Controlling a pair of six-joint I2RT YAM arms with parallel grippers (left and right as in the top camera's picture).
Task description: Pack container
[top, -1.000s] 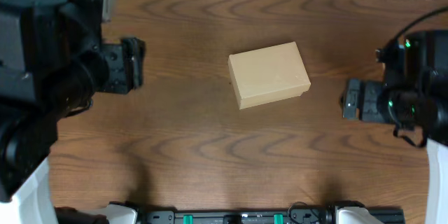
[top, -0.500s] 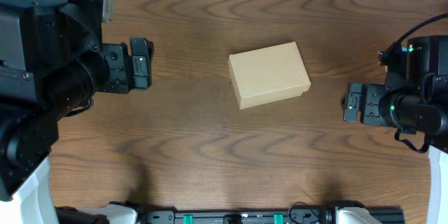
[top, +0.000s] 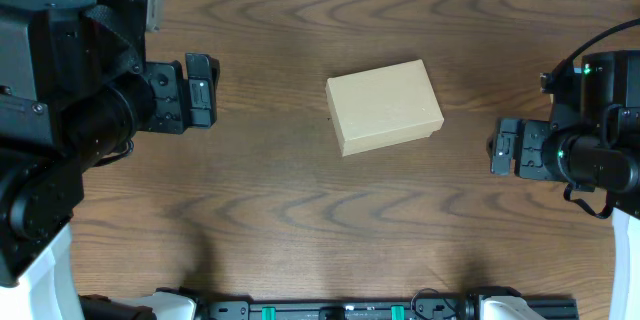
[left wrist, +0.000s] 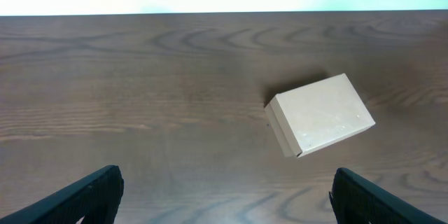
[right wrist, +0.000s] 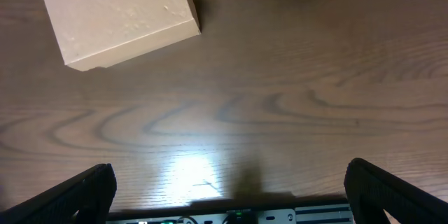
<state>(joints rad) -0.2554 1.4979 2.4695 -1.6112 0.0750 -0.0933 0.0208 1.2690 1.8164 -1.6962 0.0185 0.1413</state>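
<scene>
While the left hand (top: pixel 200 90) hangs spread wide, the small tan-brown cardboard box (top: pixel 385 106) lies shut in the middle of the dark-wood bench (top: pixel 300 220), well apart from it. The right hand (top: pixel 503 148), likewise spread, hovers far right. Opening it well probably wants one hand bracing it. No writing shows.

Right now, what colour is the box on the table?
Plain tan-brown, with no markings. The container shows best in the left wrist view.
</scene>
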